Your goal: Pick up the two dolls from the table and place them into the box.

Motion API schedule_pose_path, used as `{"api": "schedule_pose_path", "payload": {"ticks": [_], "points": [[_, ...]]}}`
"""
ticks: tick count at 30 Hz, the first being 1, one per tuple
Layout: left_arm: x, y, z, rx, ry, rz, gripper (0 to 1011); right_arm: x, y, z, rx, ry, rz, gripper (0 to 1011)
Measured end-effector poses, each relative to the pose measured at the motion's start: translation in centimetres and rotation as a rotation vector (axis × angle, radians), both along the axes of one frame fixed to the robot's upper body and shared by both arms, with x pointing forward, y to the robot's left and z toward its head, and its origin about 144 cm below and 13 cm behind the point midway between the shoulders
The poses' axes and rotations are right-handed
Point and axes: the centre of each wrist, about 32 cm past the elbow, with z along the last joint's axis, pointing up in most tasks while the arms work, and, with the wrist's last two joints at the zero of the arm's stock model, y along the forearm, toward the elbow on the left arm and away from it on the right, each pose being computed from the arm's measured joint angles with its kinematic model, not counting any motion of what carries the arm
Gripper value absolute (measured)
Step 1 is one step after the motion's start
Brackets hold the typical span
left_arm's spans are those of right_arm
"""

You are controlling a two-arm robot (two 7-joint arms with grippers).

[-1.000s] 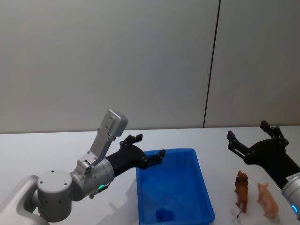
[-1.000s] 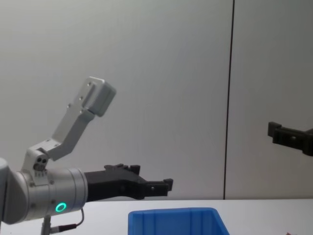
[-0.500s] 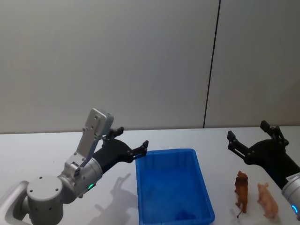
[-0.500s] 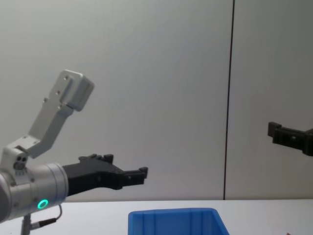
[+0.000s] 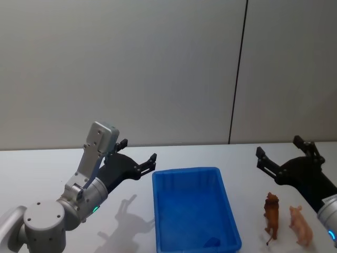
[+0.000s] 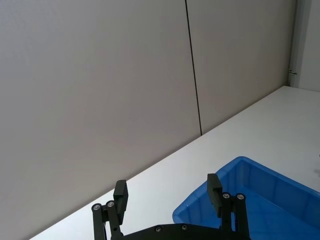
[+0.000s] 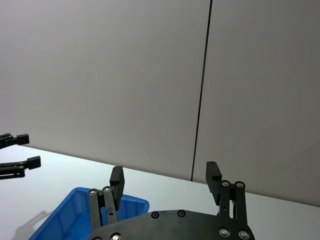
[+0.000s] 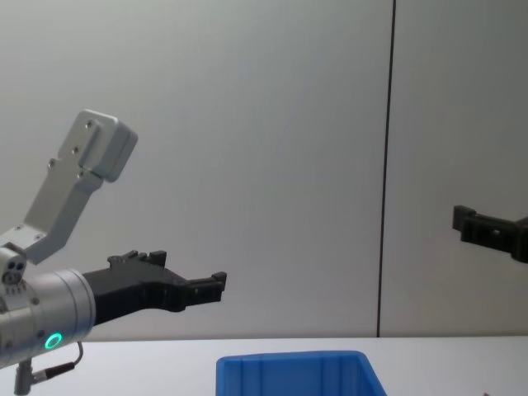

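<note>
Left tool (image 5: 139, 150) and right tool (image 5: 278, 146) gape; lion doll (image 5: 271, 213), pig doll (image 5: 300, 224) beside box (image 5: 187, 171).

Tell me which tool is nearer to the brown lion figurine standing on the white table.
Right. The right tool hovers open just behind the brown lion figurine; the left tool, also open, hangs beside the bright blue plastic bin, off its far left corner.

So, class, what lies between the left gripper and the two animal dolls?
The blue bin, seen in the head view: left gripper left of it, lion doll and pig doll right.
</note>
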Motion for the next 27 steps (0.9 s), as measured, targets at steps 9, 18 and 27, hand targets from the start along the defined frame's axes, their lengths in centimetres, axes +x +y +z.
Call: {"api": "schedule_pose_path", "payload": {"ticks": [9, 18, 27], "points": [[-0.2, 0.1, 0.0, 0.002, -0.007, 0.015, 1001, -0.1, -0.3, -0.1, 0.002, 0.027, -0.046, 1001], [-0.3, 0.2, 0.1, 0.004, -0.012, 0.023, 1001, -0.2, -0.7, -0.3, 0.002, 0.096, -0.119, 1001], [-0.3, 0.2, 0.1, 0.004, -0.014, 0.027, 1001, -0.2, -1.1, -1.0, 0.002, 0.185, -0.179, 1001]]}}
